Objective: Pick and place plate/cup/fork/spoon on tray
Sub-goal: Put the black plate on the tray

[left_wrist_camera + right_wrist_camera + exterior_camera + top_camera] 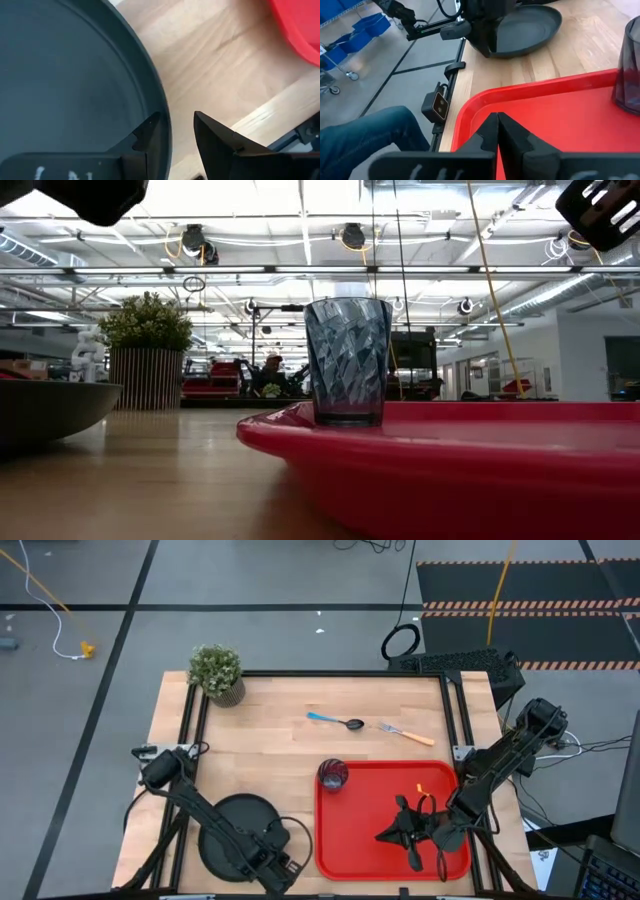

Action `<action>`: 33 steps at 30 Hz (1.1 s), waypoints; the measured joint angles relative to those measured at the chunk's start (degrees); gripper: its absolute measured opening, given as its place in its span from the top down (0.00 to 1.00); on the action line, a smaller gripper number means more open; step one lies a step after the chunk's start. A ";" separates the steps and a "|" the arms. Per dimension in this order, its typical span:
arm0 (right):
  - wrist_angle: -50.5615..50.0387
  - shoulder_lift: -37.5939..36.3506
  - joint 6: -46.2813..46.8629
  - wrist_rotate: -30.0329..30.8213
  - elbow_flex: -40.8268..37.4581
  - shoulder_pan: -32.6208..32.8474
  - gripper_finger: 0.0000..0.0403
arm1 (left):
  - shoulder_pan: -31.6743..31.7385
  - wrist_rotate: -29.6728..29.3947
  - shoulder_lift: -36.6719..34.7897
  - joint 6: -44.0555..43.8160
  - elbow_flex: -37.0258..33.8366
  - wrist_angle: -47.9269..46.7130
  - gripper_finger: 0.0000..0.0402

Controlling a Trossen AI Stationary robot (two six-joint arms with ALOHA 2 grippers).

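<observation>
Currently we see the left gripper [172,132] part open with the plate [238,830] rim between its fingers; the right gripper [498,131] is closed, empty; next, lift toward the tray [365,840].

- The plate [235,832], round and matte black, lies flat on the surface just left of the tray; my left end effector [172,135] straddles its rim, not yet gripping it.
- The tray [360,830], bright red with a raised rim, sits flat at the near right.
- The cup [333,775], clear glass, stands upright in the tray's far left corner.
- The spoon [335,721], blue-handled, and the fork [405,732], orange-handled, lie apart on the surface beyond the tray.
</observation>
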 joint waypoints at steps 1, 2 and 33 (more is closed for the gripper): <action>0.02 0.00 -0.05 0.00 0.00 0.00 1.00 | 0.12 0.00 0.31 0.13 0.00 0.84 0.71; -0.02 -0.01 -0.22 0.02 0.00 0.00 1.00 | 0.19 0.03 0.50 0.27 0.00 1.38 0.71; 0.84 -0.02 -3.70 0.02 0.00 0.00 1.00 | -3.00 0.70 0.42 11.74 0.02 -1.89 0.97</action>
